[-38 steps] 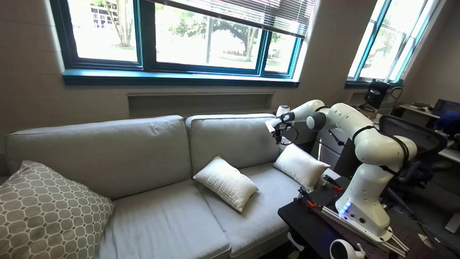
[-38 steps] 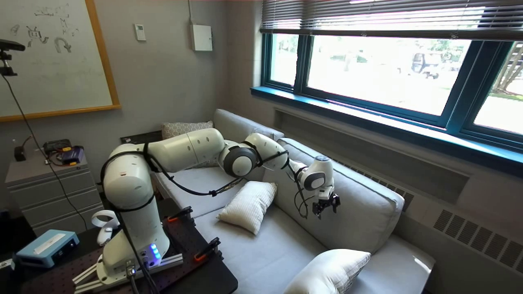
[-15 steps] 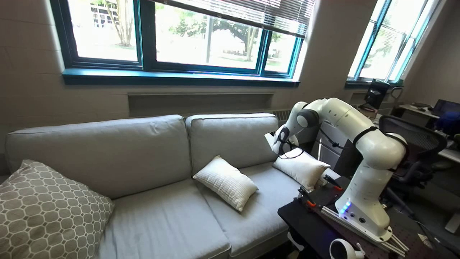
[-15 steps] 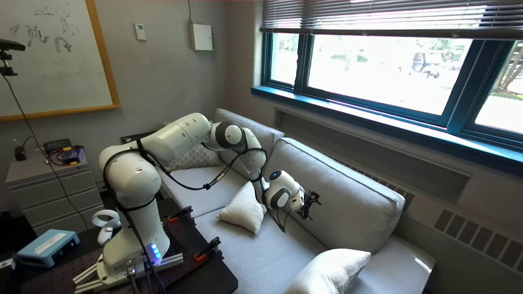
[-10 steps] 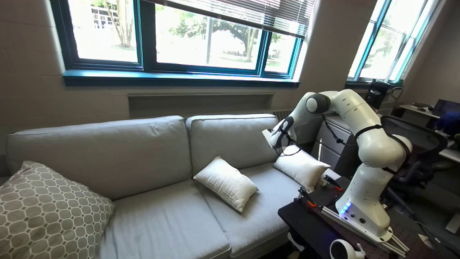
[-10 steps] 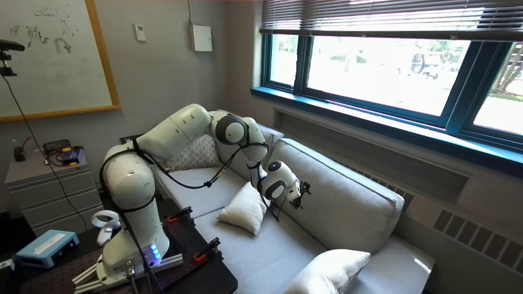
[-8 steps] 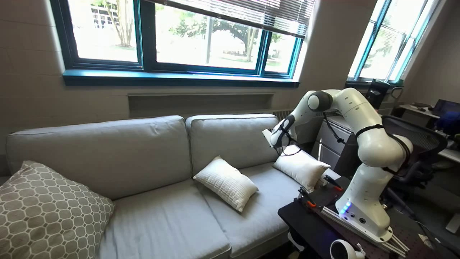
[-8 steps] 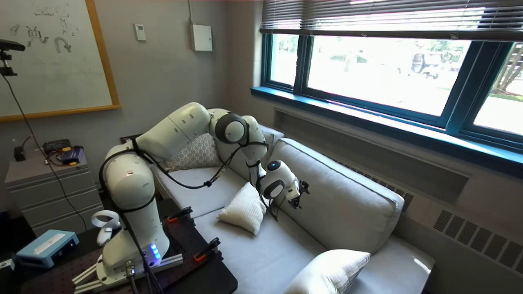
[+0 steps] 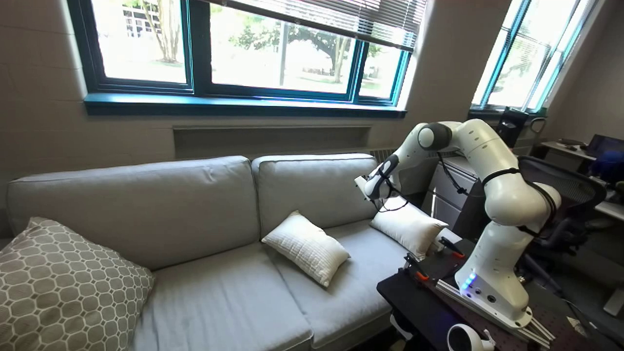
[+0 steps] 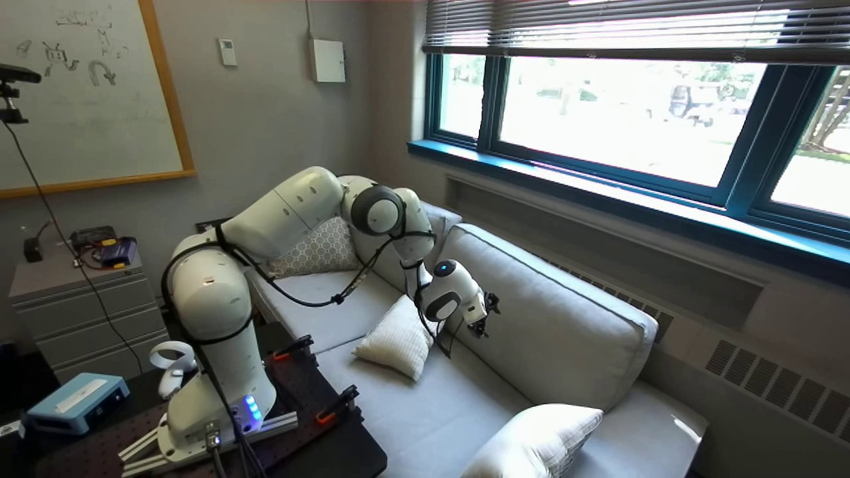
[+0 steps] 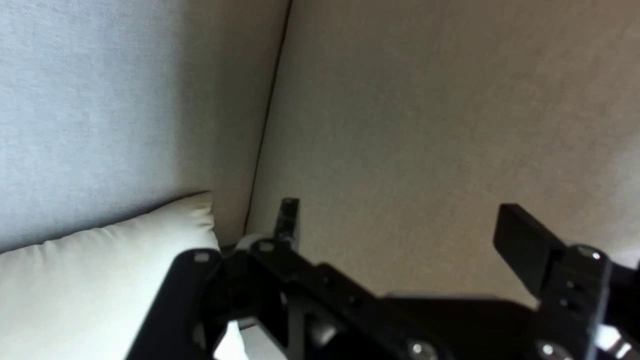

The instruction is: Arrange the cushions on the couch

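Recent change: arm (image 10: 282,212) drawn back and folded higher; gripper (image 11: 400,212) swung over the last few seconds from a downward hang to face the back of the couch (image 9: 209,292). Final half second: hardly any motion. Both white cushions: unmoved. Bearing on the task: a repositioning, with no arranging gained by it; probably a lining-up before contact with a cushion, which one being uncertain.

Gripper, one. Fingers spread wide, nothing between them; only the couch's back shows beyond the gap in the wrist view. No contact visible.

End cushion (image 9: 408,226), one, white, plain-faced. On the couch's seat at its end, tilted, seemingly leaning there. Apart from the gripper. The white cushion at the lower left of the wrist view, outside the fingers, is most likely this one; a grasp would call for a turn and descent toward it.

Middle cushion (image 9: 307,248), one, white, quilted. On the couch, askew, one corner by the seam between the seats. Also apart from the gripper, which appears to hang above the seat between the two.

Lattice pillow (image 9: 73,287), one, larger. At the couch's opposite end, well apart from the gripper.
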Robot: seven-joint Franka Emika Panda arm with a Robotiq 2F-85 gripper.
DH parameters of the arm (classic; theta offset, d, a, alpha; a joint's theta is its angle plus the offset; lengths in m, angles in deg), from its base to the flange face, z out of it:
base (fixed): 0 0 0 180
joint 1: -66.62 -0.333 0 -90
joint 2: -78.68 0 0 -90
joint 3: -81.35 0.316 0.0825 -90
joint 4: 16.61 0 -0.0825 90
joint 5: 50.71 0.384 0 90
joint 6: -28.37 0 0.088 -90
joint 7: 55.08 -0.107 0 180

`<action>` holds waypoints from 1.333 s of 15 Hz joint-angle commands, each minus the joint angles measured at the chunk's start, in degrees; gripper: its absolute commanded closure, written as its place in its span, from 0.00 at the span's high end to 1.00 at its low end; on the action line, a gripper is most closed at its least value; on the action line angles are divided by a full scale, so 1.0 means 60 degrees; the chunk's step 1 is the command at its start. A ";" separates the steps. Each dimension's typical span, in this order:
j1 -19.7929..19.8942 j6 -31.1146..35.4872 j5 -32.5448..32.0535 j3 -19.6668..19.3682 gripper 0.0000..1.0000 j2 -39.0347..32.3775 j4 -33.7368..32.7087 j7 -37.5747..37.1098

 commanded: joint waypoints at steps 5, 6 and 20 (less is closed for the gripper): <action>-0.1072 -0.2388 0.0350 0.0292 1.00 -0.1167 -0.3086 0.3325; -0.1305 -0.2984 0.0335 0.0279 1.00 -0.1373 -0.3674 0.3653; -0.2777 -0.6402 0.0186 -0.0468 1.00 -0.2513 -0.6409 0.4606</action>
